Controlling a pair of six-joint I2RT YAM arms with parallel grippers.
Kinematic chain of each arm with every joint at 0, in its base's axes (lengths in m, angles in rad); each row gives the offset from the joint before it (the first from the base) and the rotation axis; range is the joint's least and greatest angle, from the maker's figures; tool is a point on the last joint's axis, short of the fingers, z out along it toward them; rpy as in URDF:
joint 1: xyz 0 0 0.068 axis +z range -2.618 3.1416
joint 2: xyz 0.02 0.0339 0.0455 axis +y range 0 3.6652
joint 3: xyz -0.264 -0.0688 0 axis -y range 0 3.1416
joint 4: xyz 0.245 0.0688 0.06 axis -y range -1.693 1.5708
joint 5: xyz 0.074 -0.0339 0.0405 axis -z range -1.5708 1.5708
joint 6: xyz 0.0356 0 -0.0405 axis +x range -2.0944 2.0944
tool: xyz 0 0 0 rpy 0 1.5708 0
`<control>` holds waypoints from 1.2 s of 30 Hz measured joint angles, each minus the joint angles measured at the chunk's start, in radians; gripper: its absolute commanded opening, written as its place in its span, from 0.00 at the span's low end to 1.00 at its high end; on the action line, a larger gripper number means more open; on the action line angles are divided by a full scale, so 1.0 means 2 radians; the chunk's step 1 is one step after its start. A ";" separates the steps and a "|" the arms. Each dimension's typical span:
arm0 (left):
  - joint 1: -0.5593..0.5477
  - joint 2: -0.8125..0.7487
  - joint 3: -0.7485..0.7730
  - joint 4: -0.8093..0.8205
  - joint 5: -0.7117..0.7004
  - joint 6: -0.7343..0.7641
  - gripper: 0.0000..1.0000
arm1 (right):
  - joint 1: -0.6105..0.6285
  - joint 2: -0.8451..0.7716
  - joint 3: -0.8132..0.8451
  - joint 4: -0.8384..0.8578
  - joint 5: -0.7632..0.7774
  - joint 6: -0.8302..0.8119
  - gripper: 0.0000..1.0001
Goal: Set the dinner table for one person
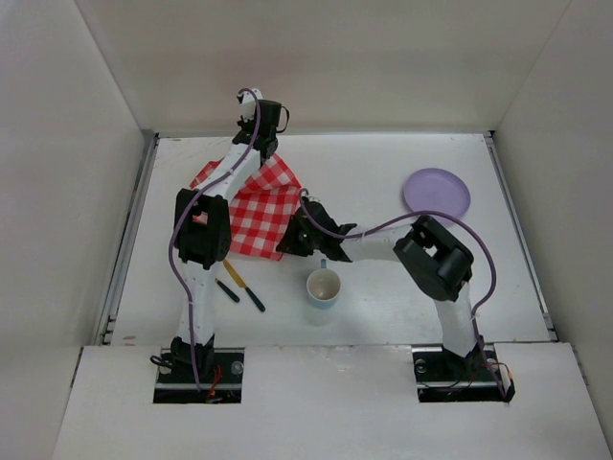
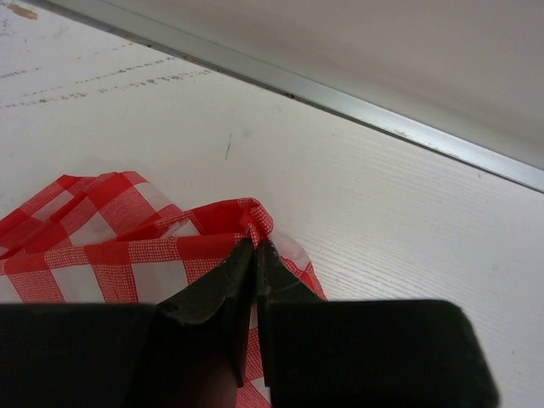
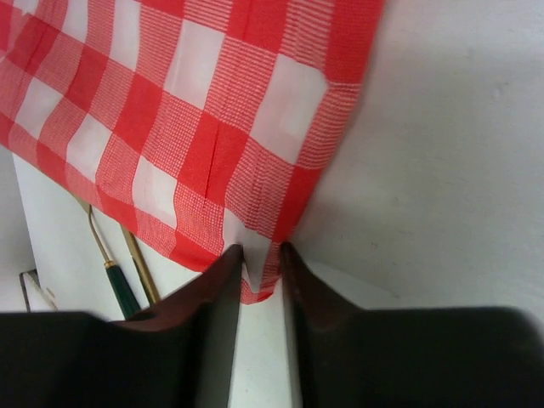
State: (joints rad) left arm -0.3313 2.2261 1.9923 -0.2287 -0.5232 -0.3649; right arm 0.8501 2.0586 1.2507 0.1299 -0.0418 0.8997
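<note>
Dinner table (image 1: 383,163) fills the middle of the top view, a plain white surface with thin metal rails (image 1: 129,249) along its left, right and far edges. Its near right area lies bare and offers room. A red-and-white checked cloth (image 1: 259,206) lies bunched left of centre. A purple plate (image 1: 437,194) sits well apart on the right, close to the right rail. A mug (image 1: 324,287) stands near the front, and two pieces of cutlery (image 1: 244,285) lie just left of it. The left gripper (image 2: 255,246) pinches the cloth's far corner, with its jaws pressed together, not far from the far rail. The right gripper (image 3: 259,251) clamps the cloth's near right corner, with its jaws narrowly parted around the fabric.
</note>
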 measured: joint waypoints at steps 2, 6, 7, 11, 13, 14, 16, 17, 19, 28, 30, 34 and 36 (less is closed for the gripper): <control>0.001 0.000 0.000 0.000 0.001 0.000 0.01 | -0.004 0.000 -0.012 0.014 -0.001 0.009 0.18; 0.006 -0.001 -0.002 0.006 0.013 -0.002 0.00 | -0.015 -0.005 -0.038 0.052 -0.001 0.019 0.10; 0.009 -0.002 -0.006 0.010 0.018 -0.003 0.00 | -0.019 -0.009 -0.044 0.057 -0.001 0.019 0.09; 0.026 -0.017 -0.028 0.019 0.042 -0.014 0.00 | -0.042 -0.037 -0.060 0.062 0.005 0.006 0.07; 0.039 -0.026 -0.035 0.021 0.054 -0.023 0.00 | -0.058 -0.055 -0.058 0.062 0.006 -0.006 0.06; 0.046 -0.030 -0.035 0.021 0.061 -0.030 0.00 | -0.068 -0.064 -0.052 0.059 0.006 -0.014 0.06; 0.060 -0.039 -0.035 0.023 0.075 -0.043 0.00 | -0.089 -0.073 -0.026 0.043 0.008 -0.035 0.05; 0.067 -0.044 -0.033 0.022 0.082 -0.051 0.00 | -0.102 -0.074 -0.001 0.027 0.009 -0.048 0.05; 0.079 -0.046 -0.017 0.018 0.098 -0.067 0.00 | -0.126 -0.074 0.056 -0.012 0.014 -0.078 0.05; 0.112 -0.085 0.064 0.017 0.179 -0.140 0.00 | -0.186 -0.081 0.346 -0.132 0.154 -0.304 0.06; 0.110 -0.128 0.030 0.047 0.195 -0.145 0.00 | -0.180 -0.102 0.341 -0.119 0.192 -0.365 0.06; 0.104 -0.257 -0.141 0.157 0.209 -0.146 0.00 | -0.156 -0.183 0.190 -0.028 0.249 -0.460 0.07; 0.103 -0.308 -0.235 0.219 0.210 -0.149 0.00 | -0.142 -0.213 0.088 0.023 0.265 -0.484 0.07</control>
State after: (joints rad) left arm -0.1257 1.6100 1.5227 0.2085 -0.1028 -0.6636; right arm 0.5671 1.6333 1.4261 0.1749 0.4885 -0.0685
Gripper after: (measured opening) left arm 0.007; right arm 0.071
